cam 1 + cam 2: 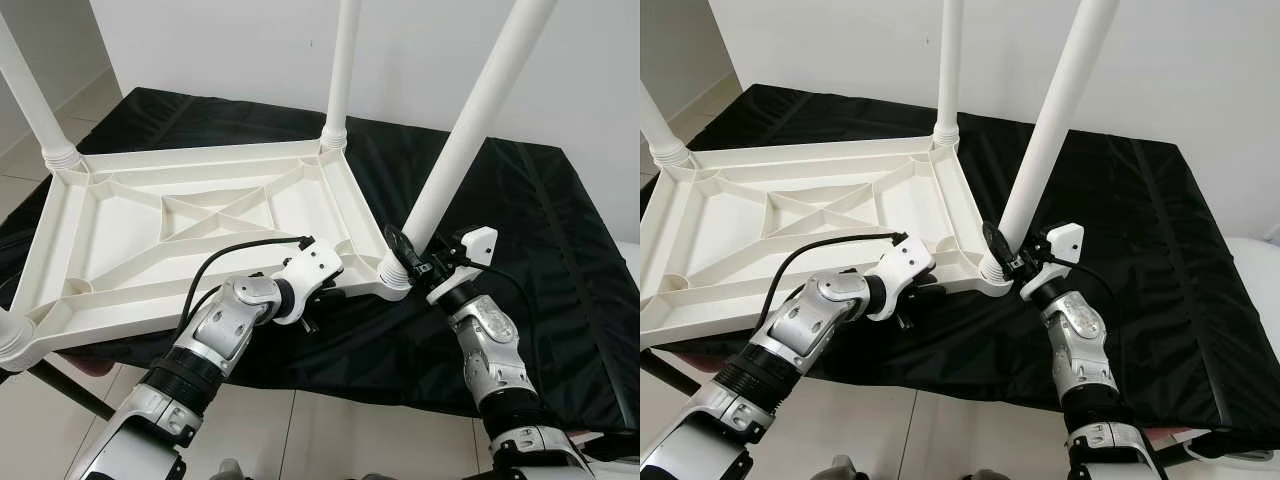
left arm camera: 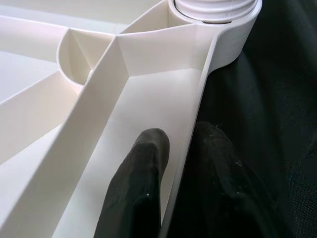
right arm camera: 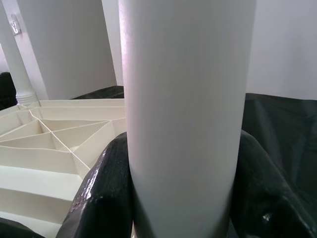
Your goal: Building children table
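Right claw point(image 1: 408, 258) clamped on table leg point(image 1: 462, 135) — left claw point(image 2: 181, 163) pinching tabletop point(image 1: 190, 240) rim, no writing

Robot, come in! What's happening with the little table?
Left gripper pinching tabletop rim. Right gripper clamped on near leg at its socket. Nothing blocking.

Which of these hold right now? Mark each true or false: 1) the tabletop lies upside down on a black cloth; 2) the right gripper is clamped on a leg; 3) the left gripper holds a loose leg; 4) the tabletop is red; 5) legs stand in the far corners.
1) True: the white tabletop lies underside up on the black cloth.
2) True: the right gripper is shut on the near right leg, close above its socket.
3) False: the left gripper pinches the tabletop's edge wall, one finger each side.
4) False: it is white.
5) True: the far right leg and far left leg stand in their sockets.
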Motion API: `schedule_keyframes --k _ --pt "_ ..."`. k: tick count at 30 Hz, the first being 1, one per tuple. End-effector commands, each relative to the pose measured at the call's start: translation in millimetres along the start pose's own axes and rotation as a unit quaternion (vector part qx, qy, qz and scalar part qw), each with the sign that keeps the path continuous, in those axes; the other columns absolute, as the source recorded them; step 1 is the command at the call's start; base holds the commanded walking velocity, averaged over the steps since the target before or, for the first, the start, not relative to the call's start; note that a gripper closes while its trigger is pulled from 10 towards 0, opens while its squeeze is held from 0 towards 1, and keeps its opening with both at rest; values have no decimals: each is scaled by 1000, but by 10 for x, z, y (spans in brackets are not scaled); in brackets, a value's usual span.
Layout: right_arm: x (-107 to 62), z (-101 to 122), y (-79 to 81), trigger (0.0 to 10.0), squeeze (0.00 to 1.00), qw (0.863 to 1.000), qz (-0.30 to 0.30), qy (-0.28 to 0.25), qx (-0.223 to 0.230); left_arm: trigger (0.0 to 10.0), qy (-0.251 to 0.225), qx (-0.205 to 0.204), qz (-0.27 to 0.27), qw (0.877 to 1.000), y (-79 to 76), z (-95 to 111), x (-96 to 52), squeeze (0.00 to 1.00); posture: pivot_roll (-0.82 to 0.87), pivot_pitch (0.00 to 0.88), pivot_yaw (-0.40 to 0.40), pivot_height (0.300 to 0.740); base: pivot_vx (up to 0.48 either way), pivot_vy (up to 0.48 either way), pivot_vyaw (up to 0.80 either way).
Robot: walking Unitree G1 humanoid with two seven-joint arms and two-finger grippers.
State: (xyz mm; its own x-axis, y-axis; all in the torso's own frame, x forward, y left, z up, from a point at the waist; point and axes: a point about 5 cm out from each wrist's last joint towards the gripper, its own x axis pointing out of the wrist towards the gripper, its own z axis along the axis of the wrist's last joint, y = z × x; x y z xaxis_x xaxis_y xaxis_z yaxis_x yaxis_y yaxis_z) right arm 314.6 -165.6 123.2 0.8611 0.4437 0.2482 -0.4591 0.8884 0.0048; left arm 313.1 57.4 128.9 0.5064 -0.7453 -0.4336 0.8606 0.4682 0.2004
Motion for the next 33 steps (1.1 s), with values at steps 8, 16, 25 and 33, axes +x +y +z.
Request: schedule_keyframes --k 8,16,25,33 --pt "-301 -379 39 10000 0 995 -31 97 22 10000 -65 50 4 997 76 374 -95 0 -65 14 -14 740 0 0 0" --pt "-344 -372 75 10000 0 994 -71 83 16 10000 -66 50 4 997 76 381 -91 0 -68 20 -17 740 0 0 0" --pt "-362 -366 100 10000 0 991 -109 77 9 10000 -68 49 4 996 86 397 -99 0 -70 21 -15 740 0 0 0" --pt "-353 -354 127 10000 0 990 -116 77 3 10000 -73 48 6 996 83 428 -102 0 -70 24 -16 740 0 0 0"
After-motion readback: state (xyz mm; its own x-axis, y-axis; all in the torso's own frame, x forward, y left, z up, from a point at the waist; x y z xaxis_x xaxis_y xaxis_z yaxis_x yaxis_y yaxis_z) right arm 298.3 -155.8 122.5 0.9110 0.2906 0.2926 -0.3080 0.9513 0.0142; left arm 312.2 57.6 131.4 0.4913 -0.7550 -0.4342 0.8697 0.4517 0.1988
